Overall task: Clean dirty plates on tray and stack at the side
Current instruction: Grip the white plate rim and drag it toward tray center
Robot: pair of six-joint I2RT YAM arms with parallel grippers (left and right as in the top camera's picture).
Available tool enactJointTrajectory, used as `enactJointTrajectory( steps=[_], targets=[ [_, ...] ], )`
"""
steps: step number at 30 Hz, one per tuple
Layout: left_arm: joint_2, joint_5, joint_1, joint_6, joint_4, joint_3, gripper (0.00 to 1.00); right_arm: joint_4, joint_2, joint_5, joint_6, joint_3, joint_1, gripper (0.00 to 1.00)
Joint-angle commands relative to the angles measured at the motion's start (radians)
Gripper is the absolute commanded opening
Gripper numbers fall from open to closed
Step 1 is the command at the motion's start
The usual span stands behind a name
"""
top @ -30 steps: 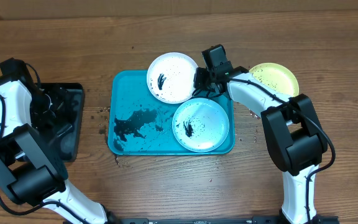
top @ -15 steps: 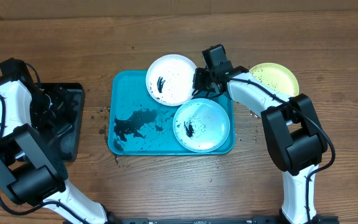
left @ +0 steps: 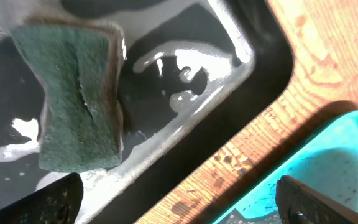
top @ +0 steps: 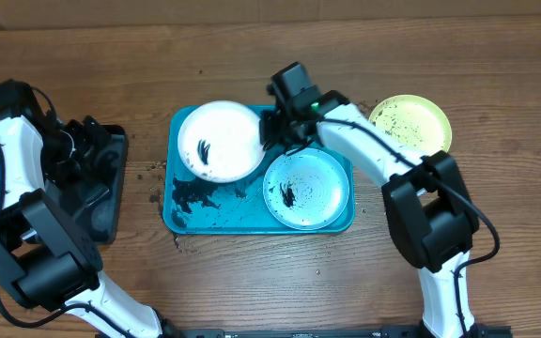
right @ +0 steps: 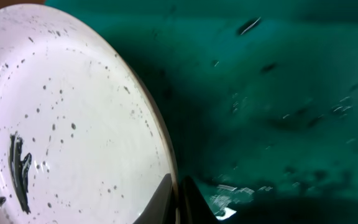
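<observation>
My right gripper (top: pixel 269 134) is shut on the rim of the white plate (top: pixel 218 141) and holds it over the left half of the turquoise tray (top: pixel 178 221). In the right wrist view the white plate (right: pixel 67 118) carries black smears and specks, with its rim pinched between my fingers (right: pixel 178 202). The light blue plate (top: pixel 305 188) lies on the tray's right side with a black smear. The pale yellow-green plate (top: pixel 410 123) sits on the table right of the tray. My left gripper (left: pixel 176 199) is open over the edge of the black tray (top: pixel 101 188).
A green sponge (left: pixel 79 99) lies in the wet black tray (left: pixel 229 93). Black dirt is smeared on the turquoise tray floor (top: pixel 195 192), and crumbs are scattered on the wooden table around it. The tray's corner (left: pixel 328 168) shows in the left wrist view.
My right gripper has carried the white plate to the left, from the tray's far middle to over its left half. My left arm has shifted slightly.
</observation>
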Motion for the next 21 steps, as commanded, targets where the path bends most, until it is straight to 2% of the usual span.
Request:
enactJointTrajectory(
  steps=[1,4,10,21],
  targets=[
    [-0.006,-0.116,0.005,-0.042,-0.030,0.037,1.00,-0.016,-0.003,0.011,-0.007,0.018,0.051,0.04],
    [-0.001,-0.205,0.005,-0.093,-0.035,0.015,1.00,-0.034,-0.003,0.120,-0.003,0.017,0.088,0.04],
    [0.023,-0.224,0.012,-0.091,-0.004,-0.046,1.00,-0.058,-0.003,0.264,-0.003,0.016,0.145,0.04],
    [0.024,-0.224,0.014,-0.092,0.039,-0.072,1.00,0.000,0.001,0.278,-0.003,-0.045,0.146,0.04]
  ],
)
